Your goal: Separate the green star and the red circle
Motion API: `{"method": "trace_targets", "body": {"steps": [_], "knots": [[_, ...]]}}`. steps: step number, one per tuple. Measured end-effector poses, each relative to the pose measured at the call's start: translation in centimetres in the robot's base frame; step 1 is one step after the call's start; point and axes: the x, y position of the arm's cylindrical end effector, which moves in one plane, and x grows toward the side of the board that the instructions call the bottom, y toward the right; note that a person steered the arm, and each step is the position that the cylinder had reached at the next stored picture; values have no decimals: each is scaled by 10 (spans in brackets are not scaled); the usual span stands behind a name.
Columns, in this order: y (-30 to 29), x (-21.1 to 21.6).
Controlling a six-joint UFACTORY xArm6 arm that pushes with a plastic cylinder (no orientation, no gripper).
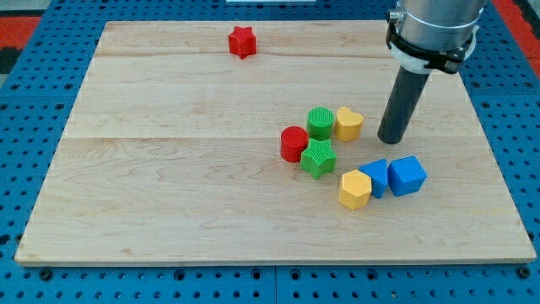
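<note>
Green star (318, 158) touched red circle (294, 143) mid-board; both looked light, rigid, slidey. My tip (392, 139), bare rod holding nothing, sat toward right edge; push star's side.

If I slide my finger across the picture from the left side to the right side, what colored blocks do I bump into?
red star → red circle → green star → yellow heart → blue cube

My arm ends in a grey metal cylinder with a black-and-white collar. Below it, a straight dark rod runs to my tip (392, 138).
</note>
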Motion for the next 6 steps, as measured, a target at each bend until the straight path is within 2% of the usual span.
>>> {"method": "trace_targets", "body": {"steps": [1,2,3,4,5,6], "knots": [[1,-20],[-106,25],[-216,27],[-223,8],[-228,48],[-303,62]]}}
